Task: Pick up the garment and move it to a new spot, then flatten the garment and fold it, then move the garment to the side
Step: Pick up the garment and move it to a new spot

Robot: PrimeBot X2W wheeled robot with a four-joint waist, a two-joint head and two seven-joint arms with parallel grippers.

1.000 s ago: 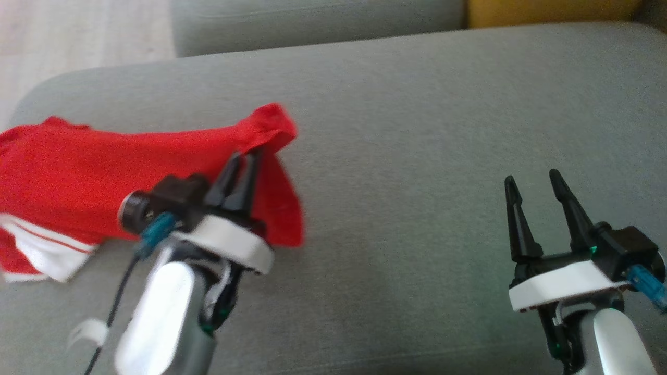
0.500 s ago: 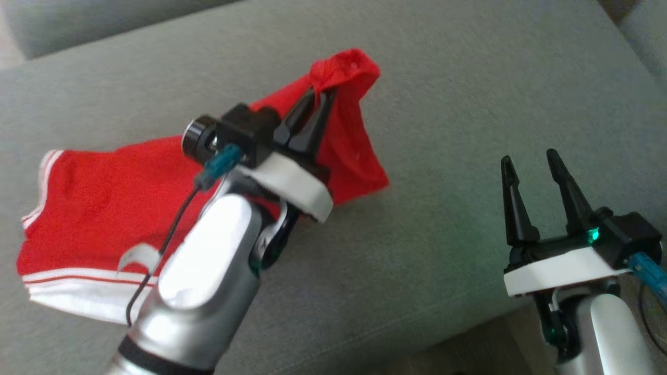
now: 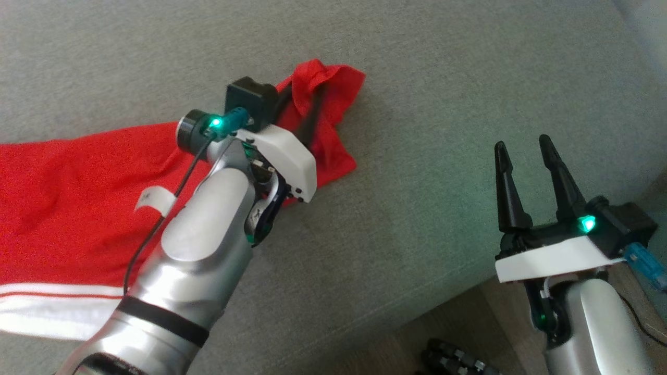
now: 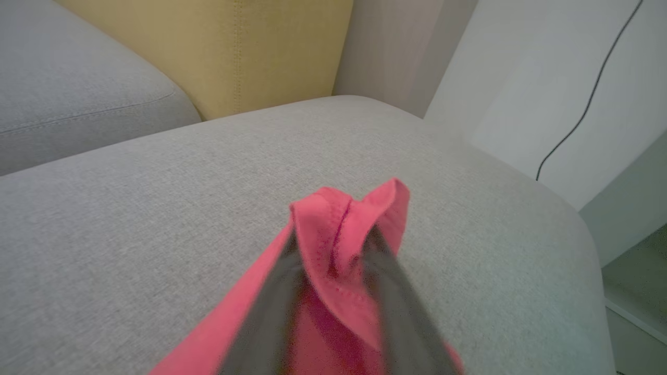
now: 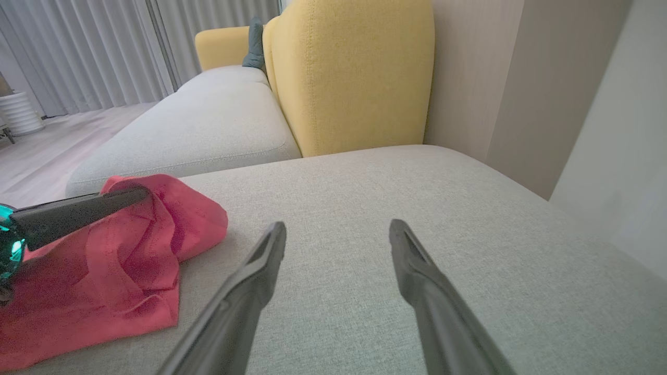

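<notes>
Well, the red garment [image 3: 78, 208] lies on the grey seat [image 3: 443, 78], on the robot's left side. Part of it runs off the left edge of the head view, so its full shape cannot be told. It has a white band [image 3: 52, 312] with a thin red line along its near edge. The left arm [image 3: 198, 271] covers the middle of it.

The left gripper [image 3: 305, 91] is just opening on one bunched corner of the garment. That corner is lifted a bit above the seat, while the rest lies down. In the left wrist view the two fingers [image 4: 271, 307] are blurry, and the cloth folds over between them and hides their tips.

The right gripper [image 3: 522, 143] is spread wide and holds nothing. It hangs over the near right edge of the seat, well apart from the garment. Its arm is cut off at the bottom of the head view.

A dark lumpy thing [image 3: 453, 359] on the floor is half cut off too, and I cannot tell what it is. A yellow back [image 5: 354, 78] stands behind the seat.

A small white tag [image 3: 153, 200] sits on the left arm's cable, and if there is writing on it, it is too small to read
</notes>
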